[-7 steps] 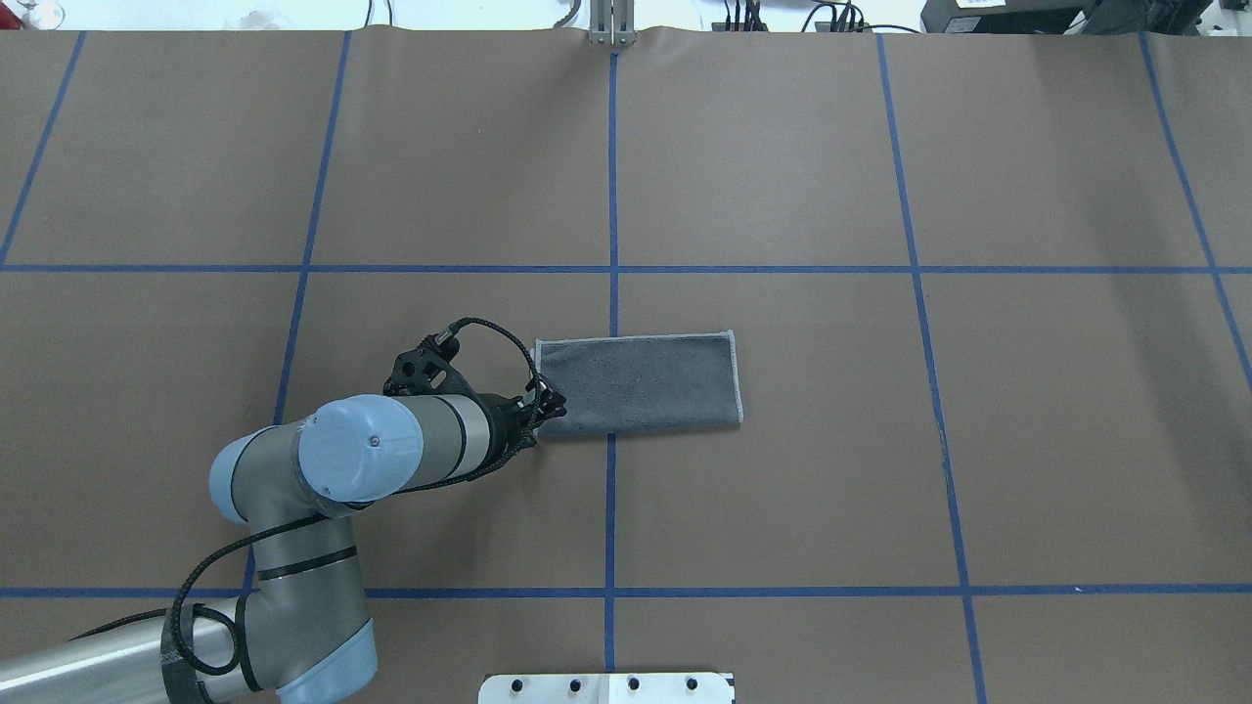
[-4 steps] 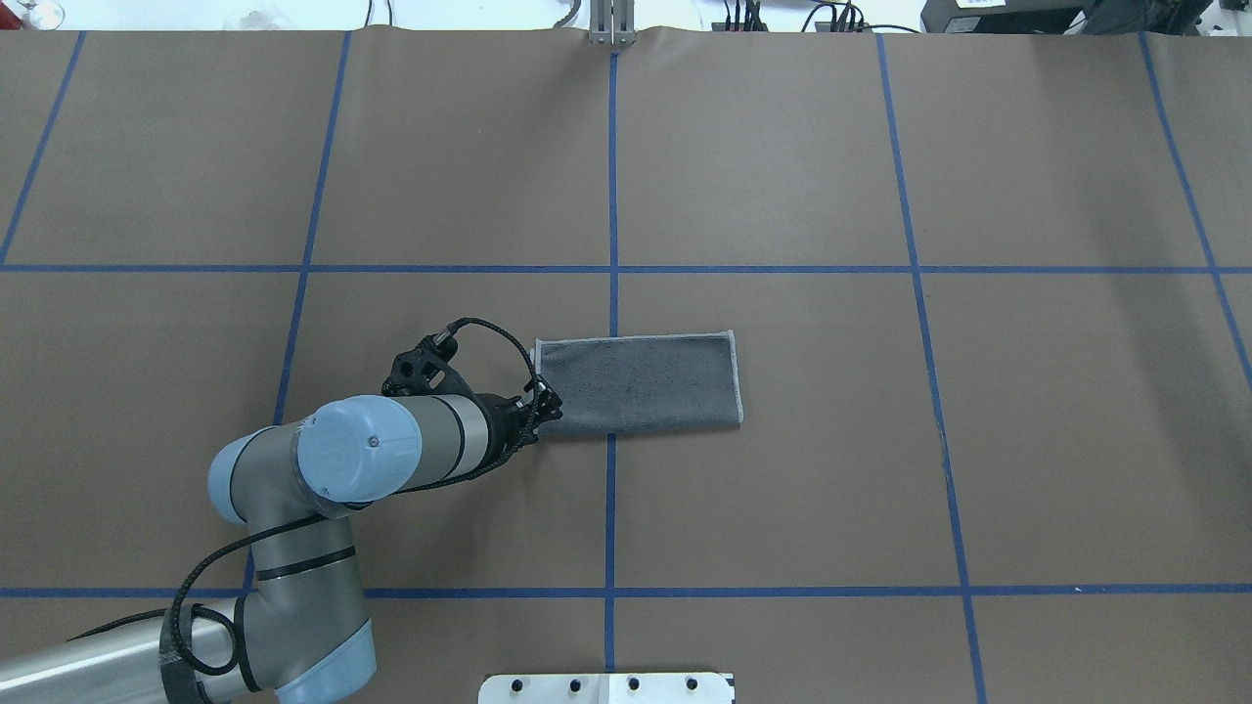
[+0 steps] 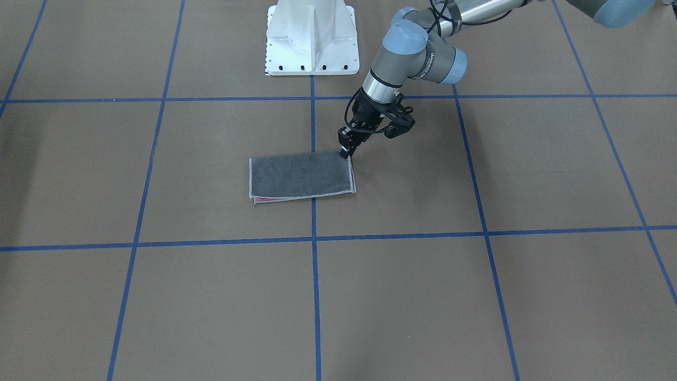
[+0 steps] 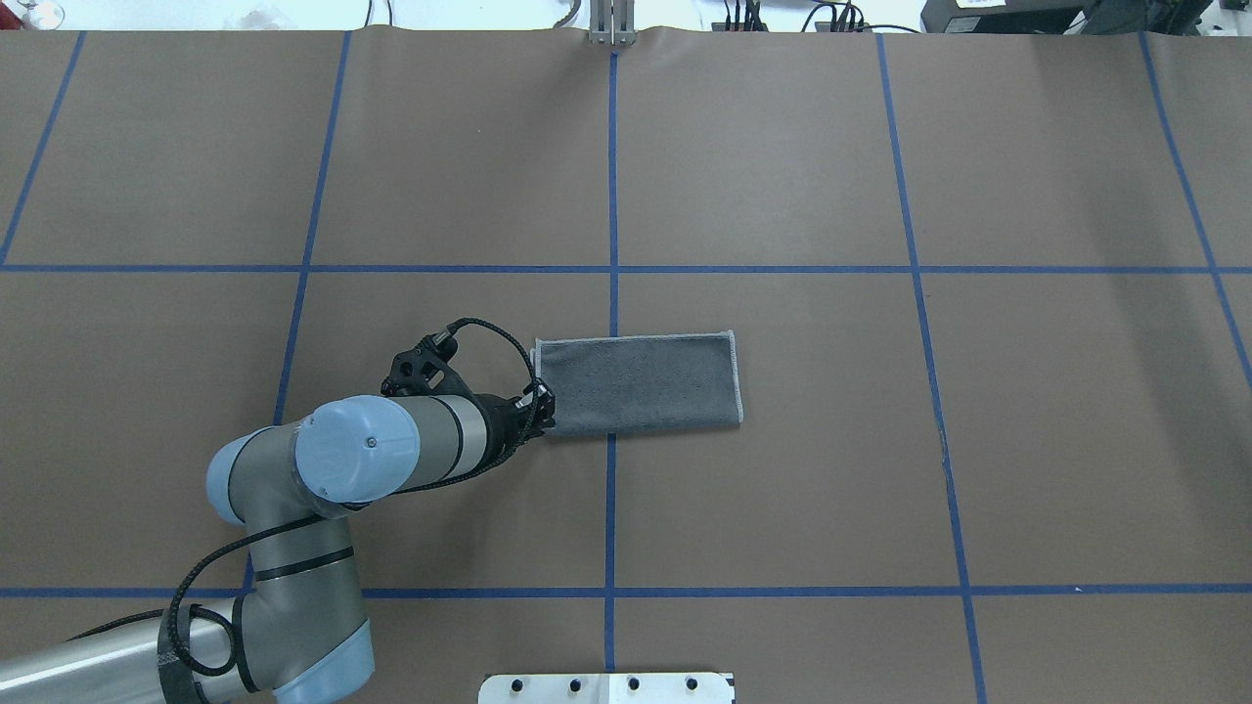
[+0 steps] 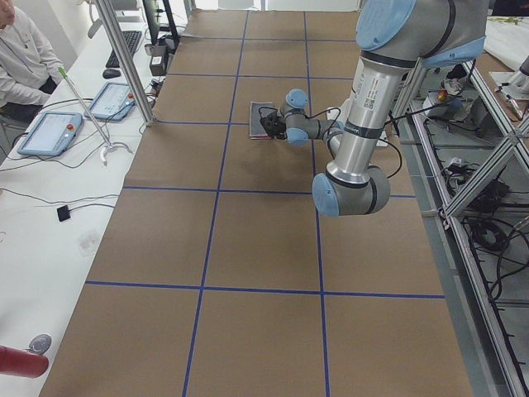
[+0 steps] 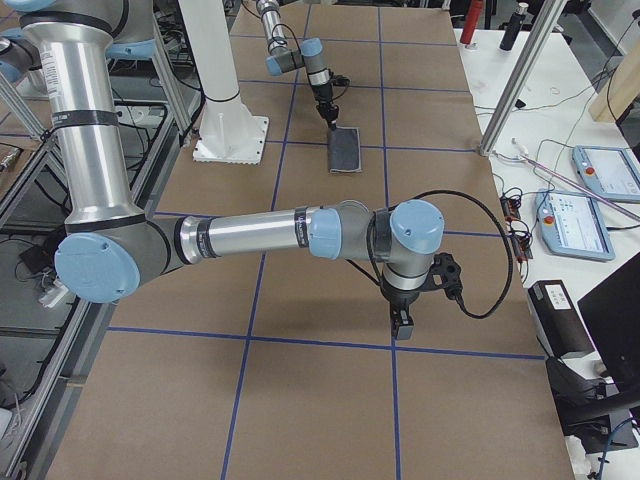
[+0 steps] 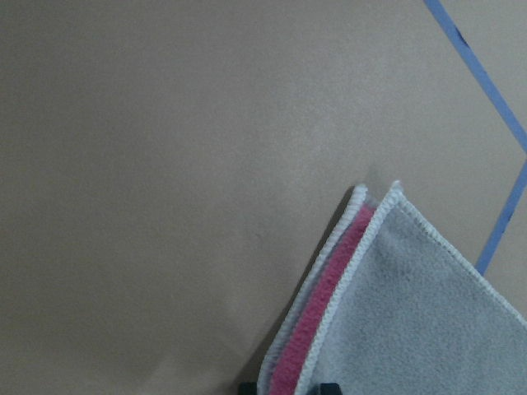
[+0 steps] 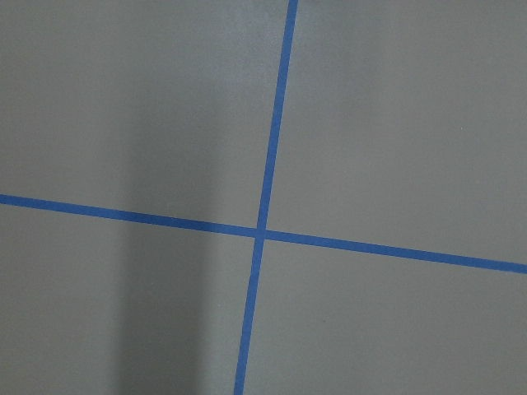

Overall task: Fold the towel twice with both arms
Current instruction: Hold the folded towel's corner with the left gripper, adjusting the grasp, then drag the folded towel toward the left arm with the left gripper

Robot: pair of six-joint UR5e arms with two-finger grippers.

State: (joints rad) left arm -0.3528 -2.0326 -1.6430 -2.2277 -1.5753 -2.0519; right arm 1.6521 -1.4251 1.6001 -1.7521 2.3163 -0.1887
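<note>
The towel (image 4: 636, 383) lies flat near the table's middle, folded once into a rectangle, dark grey face up. In the front view (image 3: 301, 175) a sliver of pink shows along its open edge. My left gripper (image 4: 546, 409) is down at the towel's near left corner and closing on its left edge. In the left wrist view the fingertips (image 7: 328, 387) straddle that edge, with the pink layer (image 7: 329, 288) between the stitched borders. My right gripper (image 6: 403, 325) shows only in the exterior right view, pointing down at bare table far from the towel. I cannot tell whether it is open.
The table is brown paper marked with a grid of blue tape lines (image 4: 611, 269). The white pedestal base (image 3: 311, 37) stands at the robot's side of the table. Side benches with tablets and cables run along the far edge (image 6: 600, 170).
The left gripper's fingertips drew closer together at the towel's left edge. The towel has not moved.
</note>
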